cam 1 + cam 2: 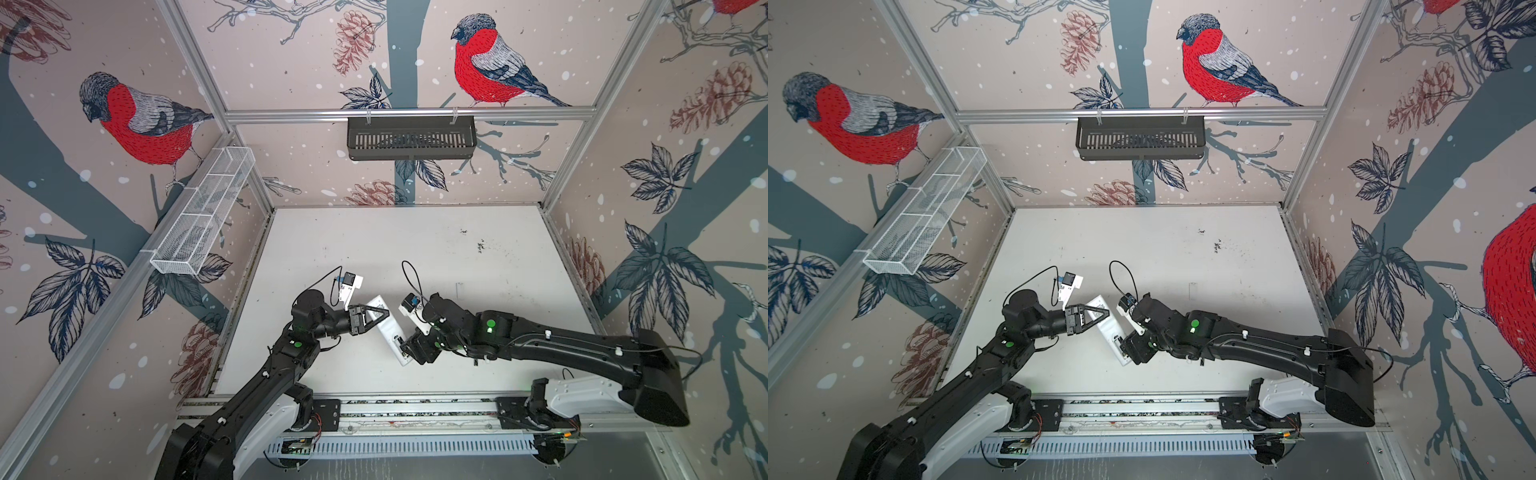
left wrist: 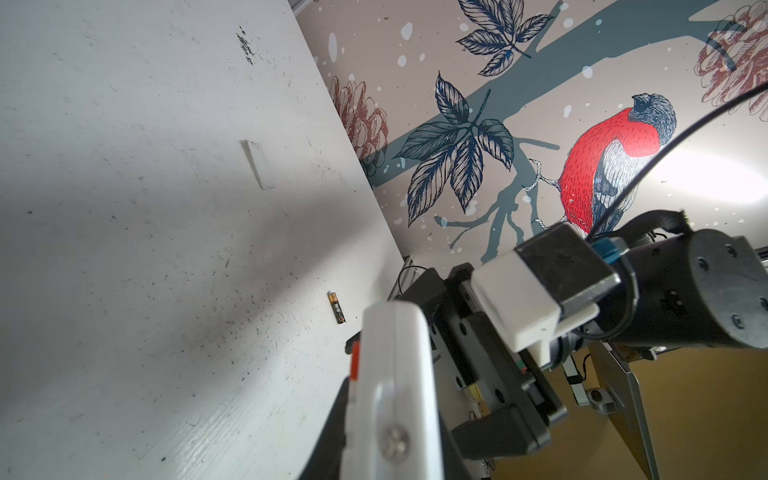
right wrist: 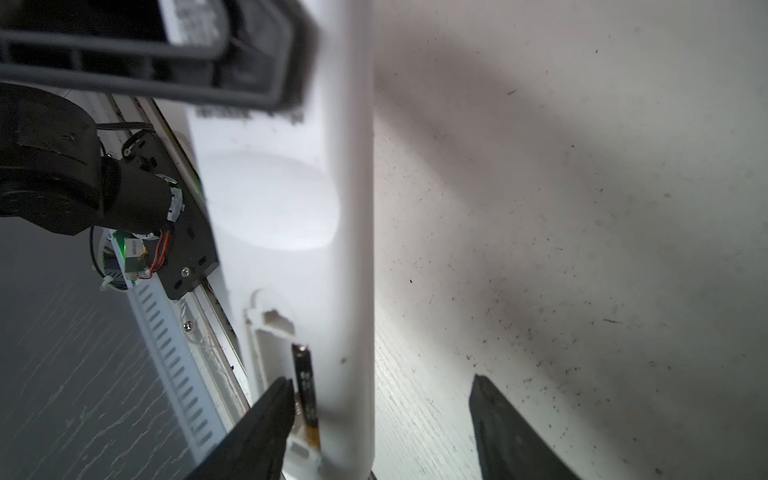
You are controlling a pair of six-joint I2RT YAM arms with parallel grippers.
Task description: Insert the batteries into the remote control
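In both top views the white remote control [image 1: 392, 332] [image 1: 1111, 332] hangs tilted above the table, with my left gripper [image 1: 376, 314] shut on its far end. In the left wrist view the remote [image 2: 399, 353] fills the jaws. Its plain back faces the right wrist camera with the battery bay open, and one black battery [image 3: 305, 386] with a gold band lies in that bay. My right gripper [image 3: 380, 415] is open at the remote's near end, one finger [image 3: 266, 419] beside that battery and the other off the remote's edge. Another battery [image 2: 336, 307] lies on the table.
A flat white cover [image 2: 257, 164] [image 1: 459, 291] lies on the white table [image 1: 415, 249] further back. A black basket [image 1: 411, 137] hangs on the back wall and a white mesh basket [image 1: 203, 212] on the left wall. The rail [image 1: 415, 405] runs along the front edge.
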